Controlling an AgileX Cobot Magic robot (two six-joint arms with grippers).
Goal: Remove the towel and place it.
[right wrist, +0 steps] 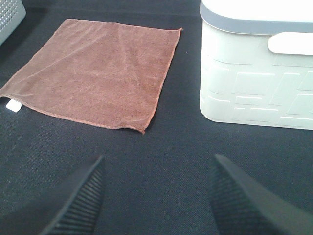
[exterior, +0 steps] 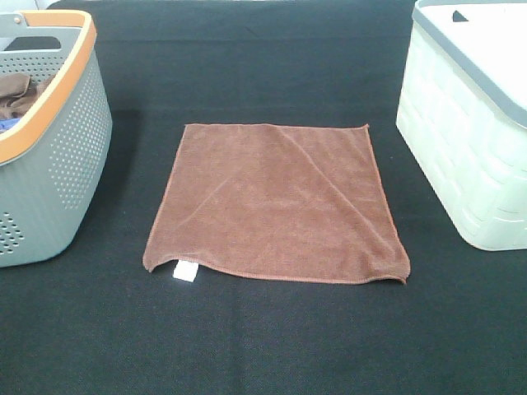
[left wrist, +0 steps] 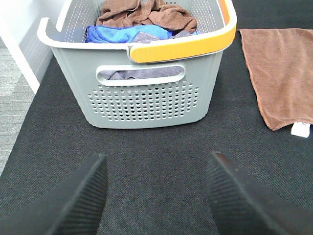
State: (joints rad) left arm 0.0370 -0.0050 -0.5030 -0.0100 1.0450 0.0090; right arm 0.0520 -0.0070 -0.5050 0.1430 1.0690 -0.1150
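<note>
- Black fabric on the surface (exterior: 263, 346) lies closest to the lens, bare and dark beneath both of my tools.
- Ahead of my left tool (left wrist: 155, 193) stands the grey basket (left wrist: 146, 105) with its orange rim, holding a darker brown cloth (left wrist: 146, 14) and a blue cloth (left wrist: 122, 34); the towel (exterior: 276, 202) lies off to that tool's right.
- Ahead of my right tool (right wrist: 156, 196) and to its left lies that same towel, spread flat on the surface between the grey basket and the white bin (exterior: 473, 123), touching neither.
- A small white tag (exterior: 184, 271) pokes out at the towel's near corner, on the basket side.
- I judge the towel light, soft and limp: it will sag and fold once lifted, and the flat middle offers nothing to pinch.
- I would take it at a corner or along the near hem, where the edge already ripples up slightly.
- Both tools are spread wide, empty, touching nothing.
</note>
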